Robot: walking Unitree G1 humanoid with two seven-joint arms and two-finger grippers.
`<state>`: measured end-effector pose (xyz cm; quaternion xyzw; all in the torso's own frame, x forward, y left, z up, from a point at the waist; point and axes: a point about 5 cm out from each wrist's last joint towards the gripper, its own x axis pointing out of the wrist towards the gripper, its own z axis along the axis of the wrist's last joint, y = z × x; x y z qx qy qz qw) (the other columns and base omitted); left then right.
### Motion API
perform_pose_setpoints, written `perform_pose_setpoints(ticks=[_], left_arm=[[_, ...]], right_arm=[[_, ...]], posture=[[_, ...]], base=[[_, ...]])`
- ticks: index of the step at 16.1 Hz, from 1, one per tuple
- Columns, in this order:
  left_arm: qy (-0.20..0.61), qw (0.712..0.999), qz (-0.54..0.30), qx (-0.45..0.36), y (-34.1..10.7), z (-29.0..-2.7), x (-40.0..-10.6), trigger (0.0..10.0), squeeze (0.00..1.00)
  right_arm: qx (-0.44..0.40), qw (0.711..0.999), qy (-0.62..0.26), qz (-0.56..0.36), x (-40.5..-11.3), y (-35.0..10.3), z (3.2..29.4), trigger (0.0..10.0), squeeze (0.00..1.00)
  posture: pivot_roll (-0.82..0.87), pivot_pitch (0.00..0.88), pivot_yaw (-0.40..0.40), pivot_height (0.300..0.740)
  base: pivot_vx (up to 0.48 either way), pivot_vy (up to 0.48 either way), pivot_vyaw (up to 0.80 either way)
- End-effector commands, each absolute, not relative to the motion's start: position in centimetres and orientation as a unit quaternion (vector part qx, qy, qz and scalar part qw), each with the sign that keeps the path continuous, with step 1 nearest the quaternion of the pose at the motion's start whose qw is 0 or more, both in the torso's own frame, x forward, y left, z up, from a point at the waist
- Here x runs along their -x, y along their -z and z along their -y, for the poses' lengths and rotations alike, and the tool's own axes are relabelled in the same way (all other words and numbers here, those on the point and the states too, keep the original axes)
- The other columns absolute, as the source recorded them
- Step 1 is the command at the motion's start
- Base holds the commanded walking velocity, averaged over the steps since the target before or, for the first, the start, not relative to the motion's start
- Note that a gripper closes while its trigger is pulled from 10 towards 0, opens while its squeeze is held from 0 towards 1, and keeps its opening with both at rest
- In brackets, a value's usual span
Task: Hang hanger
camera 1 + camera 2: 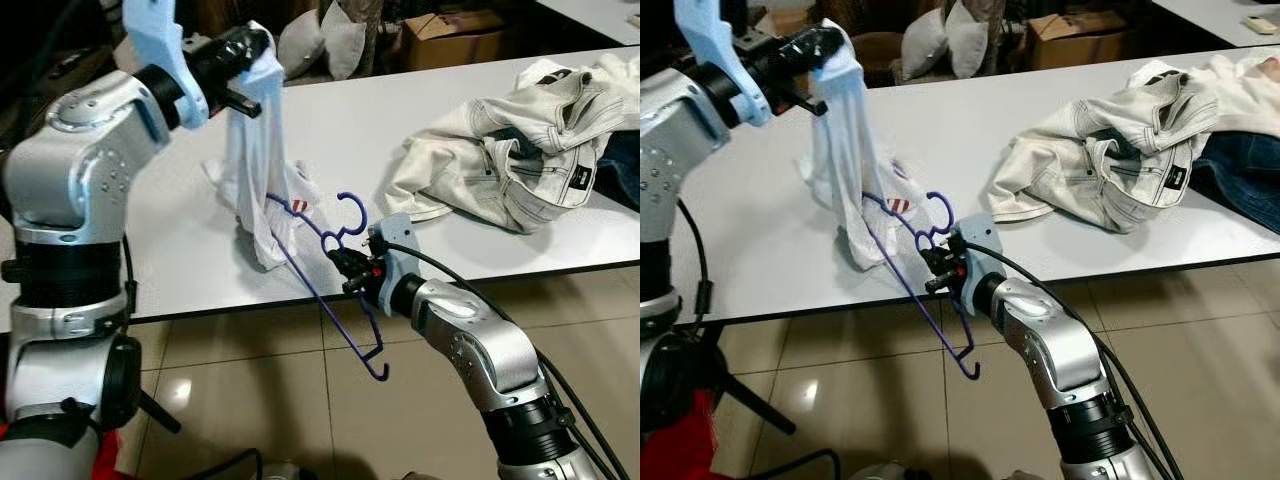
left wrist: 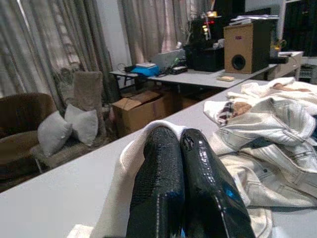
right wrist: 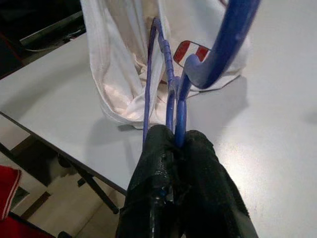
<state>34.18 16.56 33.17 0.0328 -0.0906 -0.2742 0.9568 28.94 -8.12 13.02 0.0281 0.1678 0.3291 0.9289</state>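
Nearest, at the front edge of the white surface (image 1: 180,270), the right tool (image 1: 350,268) is clamped tight on the neck of the one blue hanger (image 1: 330,270), just below its hook. The right wrist view shows the two black fingers (image 3: 198,173) pressed together with the blue wire running between them. The hanger is tilted: one shoulder reaches up and left into the cloth, while the other end hangs down off the surface's near edge, over the tiled floor (image 1: 300,400). Holding it by the neck probably leaves both shoulders free to slide into the garment.

A little farther and to the left, the left tool (image 1: 250,55) is closed on the top of a white T-shirt (image 1: 250,170) and lifts it, so the cloth hangs in a long column with its lower part still bunched on the surface. A small red and white mark shows near the hanger's upper shoulder. In the left wrist view the two fingers (image 2: 163,188) sit shut side by side with white fabric wrapped around them. Raising the shirt this way appears meant to open it so the hanger can be threaded in; the upper shoulder seems already inside or against the cloth, though how far is hidden by folds.

Farther right lies a cream denim jacket (image 1: 510,150) in a crumpled heap, with dark blue jeans (image 1: 1240,180) partly under it at the far right edge.

Beyond the surface stand one cardboard box (image 1: 455,35) and two grey cushions (image 1: 320,40).
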Motion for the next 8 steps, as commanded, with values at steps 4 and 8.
perform_pose_setpoints(ticks=[4,8], left_arm=[[0.159,0.980,0.112,-0.049,-34.7,-21.7,-33.8,0.0,0.00],[0.098,0.991,0.081,-0.042,-32.4,-24.4,-33.1,0.0,0.00]], right_arm=[[-0.028,0.955,-0.263,-0.133,-30.0,-15.1,11.6,10.0,0.00],[-0.058,0.966,-0.249,-0.031,-30.4,-20.0,15.4,10.0,0.00]], posture=[[-0.10,0.000,0.091,0.740],[-0.11,0.000,0.093,0.740]], base=[[0.000,0.000,0.00],[0.000,0.000,0.00]])
